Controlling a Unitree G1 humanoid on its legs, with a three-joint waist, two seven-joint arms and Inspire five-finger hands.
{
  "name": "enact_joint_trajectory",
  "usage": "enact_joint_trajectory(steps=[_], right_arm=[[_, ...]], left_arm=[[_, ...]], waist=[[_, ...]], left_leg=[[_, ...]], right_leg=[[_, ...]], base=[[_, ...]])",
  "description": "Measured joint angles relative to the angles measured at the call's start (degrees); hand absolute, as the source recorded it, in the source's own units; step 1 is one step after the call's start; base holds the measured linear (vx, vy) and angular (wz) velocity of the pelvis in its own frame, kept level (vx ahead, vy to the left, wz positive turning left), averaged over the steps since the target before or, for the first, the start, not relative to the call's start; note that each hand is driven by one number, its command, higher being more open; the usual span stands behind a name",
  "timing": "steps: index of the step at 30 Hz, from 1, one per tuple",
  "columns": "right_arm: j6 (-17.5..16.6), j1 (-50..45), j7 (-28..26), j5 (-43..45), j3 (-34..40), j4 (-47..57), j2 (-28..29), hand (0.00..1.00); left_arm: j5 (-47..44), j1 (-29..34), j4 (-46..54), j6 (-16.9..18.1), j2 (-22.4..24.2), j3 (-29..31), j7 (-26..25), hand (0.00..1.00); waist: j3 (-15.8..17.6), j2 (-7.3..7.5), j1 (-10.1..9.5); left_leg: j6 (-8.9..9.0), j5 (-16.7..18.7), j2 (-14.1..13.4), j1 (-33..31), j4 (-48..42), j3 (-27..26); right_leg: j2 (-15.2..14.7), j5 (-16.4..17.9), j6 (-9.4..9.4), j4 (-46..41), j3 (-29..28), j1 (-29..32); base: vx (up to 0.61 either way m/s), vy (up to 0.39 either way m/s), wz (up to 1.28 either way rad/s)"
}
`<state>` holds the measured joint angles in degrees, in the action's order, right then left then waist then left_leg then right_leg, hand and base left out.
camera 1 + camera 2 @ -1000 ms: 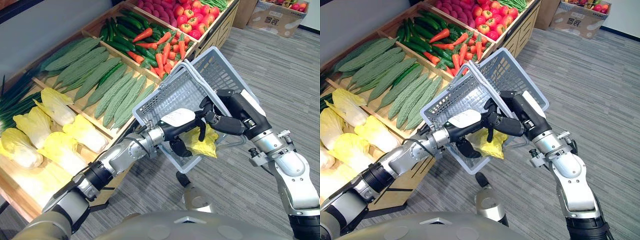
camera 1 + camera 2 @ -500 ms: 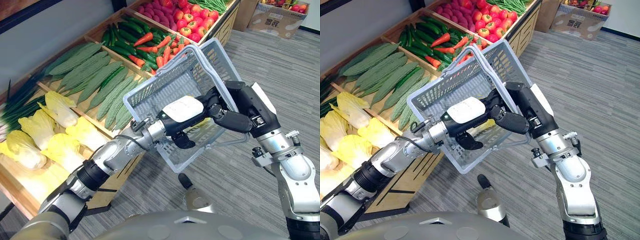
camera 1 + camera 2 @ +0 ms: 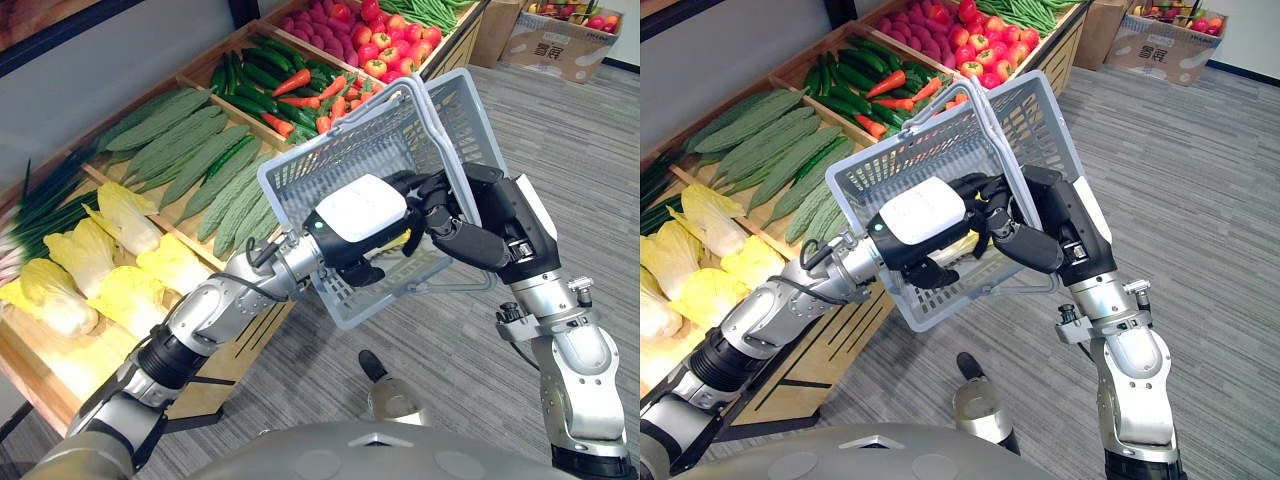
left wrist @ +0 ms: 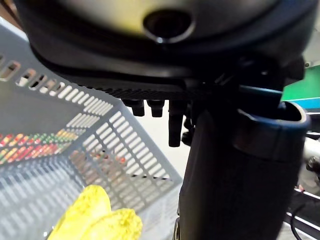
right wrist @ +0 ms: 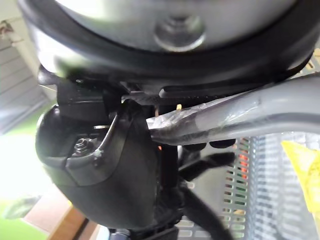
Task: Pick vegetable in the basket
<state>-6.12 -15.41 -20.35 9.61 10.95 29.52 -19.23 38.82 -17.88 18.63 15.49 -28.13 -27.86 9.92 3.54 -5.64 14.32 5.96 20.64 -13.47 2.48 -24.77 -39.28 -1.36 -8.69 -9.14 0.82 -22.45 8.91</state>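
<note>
My right hand (image 3: 472,236) is shut on the handle (image 5: 235,117) of a grey plastic mesh basket (image 3: 440,120) and holds it tilted in the air beside the vegetable shelf. A yellow leafy cabbage (image 4: 95,217) lies inside the basket, and a small piece of the cabbage (image 3: 396,240) shows under my left hand. My left hand (image 3: 360,208), with a white cover on its back, reaches into the basket mouth above the cabbage. Its fingers are relaxed and apart from the cabbage. The cabbage (image 5: 305,170) also shows past the basket wall in the right wrist view.
A wooden shelf on the left holds yellow cabbages (image 3: 100,260), bitter gourds (image 3: 200,150), cucumbers with carrots and peppers (image 3: 290,80), and red fruit (image 3: 370,40). A cardboard box (image 3: 560,35) stands at the far right. Grey carpet lies to the right of the shelf.
The basket has risen and tipped more toward me. My left hand has let go of the yellow cabbage and lifted, so the cabbage now lies in the basket mostly hidden behind the hand.
</note>
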Motion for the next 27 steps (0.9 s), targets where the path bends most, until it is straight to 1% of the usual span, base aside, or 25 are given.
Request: enact_joint_trajectory(steps=[1,3,5,6,8,13,19,23,27], right_arm=[[0.0,-0.4,-0.1,-0.5,0.3,0.0,0.0,0.00],[0.5,-2.3,-0.3,-2.7,0.4,-0.2,0.0,0.00],[0.9,-3.7,-1.0,-4.3,0.2,-0.5,0.0,0.00],[1.1,-4.2,-1.3,-5.0,0.2,-0.6,0.0,0.00],[2.9,-5.2,-2.0,-7.2,-0.1,-1.0,-0.1,0.00],[4.0,-5.8,-2.2,-8.3,-0.5,-2.3,-0.1,0.00],[4.0,-5.8,-2.2,-8.2,-0.6,-2.3,0.0,0.00],[4.0,-5.8,-2.2,-8.2,-0.6,-2.3,0.0,0.00],[4.0,-5.8,-2.2,-8.2,-0.5,-2.3,0.0,0.00]], left_arm=[[0.0,0.1,0.6,0.0,0.2,1.0,-0.5,1.00],[-0.4,0.1,4.5,0.1,1.3,5.4,-3.6,1.00],[-1.0,0.0,7.2,0.2,2.0,7.8,-5.9,1.00],[-1.2,0.0,8.0,0.3,2.4,8.3,-6.5,1.00],[-2.9,-0.2,10.5,0.7,3.7,8.7,-8.3,1.00],[-3.1,0.0,11.2,1.4,3.5,8.5,-8.4,1.00],[-3.1,0.5,11.2,1.4,3.6,8.5,-8.5,1.00],[-3.2,0.8,11.2,1.4,3.6,8.6,-8.6,1.00],[-3.1,2.3,11.1,1.4,3.7,9.5,-8.7,1.00]], waist=[[0.0,0.00,-0.10],[0.0,0.01,-0.31],[0.0,0.03,-0.34],[0.0,0.06,-0.37],[-0.1,0.09,-0.57],[-0.3,0.28,-1.08],[-1.8,0.84,-1.48],[-2.4,1.73,-1.75],[-2.5,1.82,-1.64]], left_leg=[[-0.01,0.0,0.0,0.0,0.0,0.1],[-0.08,-0.2,0.1,0.0,0.2,0.4],[-0.20,-0.5,0.4,0.0,0.6,0.6],[-0.30,-0.7,0.6,0.0,0.9,0.7],[-0.42,-0.8,0.8,0.0,1.1,1.1],[-0.55,-0.9,0.9,0.1,0.9,1.4],[-0.55,-1.0,0.9,0.1,0.9,1.9],[-0.59,-1.0,0.9,0.1,0.9,1.9],[-0.59,-1.0,0.9,0.1,0.9,1.9]], right_leg=[[0.0,0.0,0.03,0.0,0.1,0.0],[-0.1,0.1,0.15,-0.1,0.4,-0.1],[-0.3,0.1,0.16,-0.1,0.6,-0.1],[-0.4,0.1,0.16,-0.1,0.7,-0.1],[-0.6,0.1,0.17,-0.1,0.9,-0.3],[-0.8,0.1,0.18,-0.1,1.1,-0.5],[-0.8,0.1,0.18,0.1,1.4,-0.9],[-0.8,0.1,0.18,0.1,1.5,-1.0],[-0.8,0.1,0.18,0.1,1.4,-0.9]], base=[[0.01,-0.001,0.07],[0.01,-0.005,0.07],[0.01,-0.006,0.05],[0.01,-0.004,0.08],[0.00,-0.003,0.07],[-0.01,-0.006,0.03],[0.01,-0.006,0.03],[0.00,0.000,0.00],[0.00,0.000,0.00]])
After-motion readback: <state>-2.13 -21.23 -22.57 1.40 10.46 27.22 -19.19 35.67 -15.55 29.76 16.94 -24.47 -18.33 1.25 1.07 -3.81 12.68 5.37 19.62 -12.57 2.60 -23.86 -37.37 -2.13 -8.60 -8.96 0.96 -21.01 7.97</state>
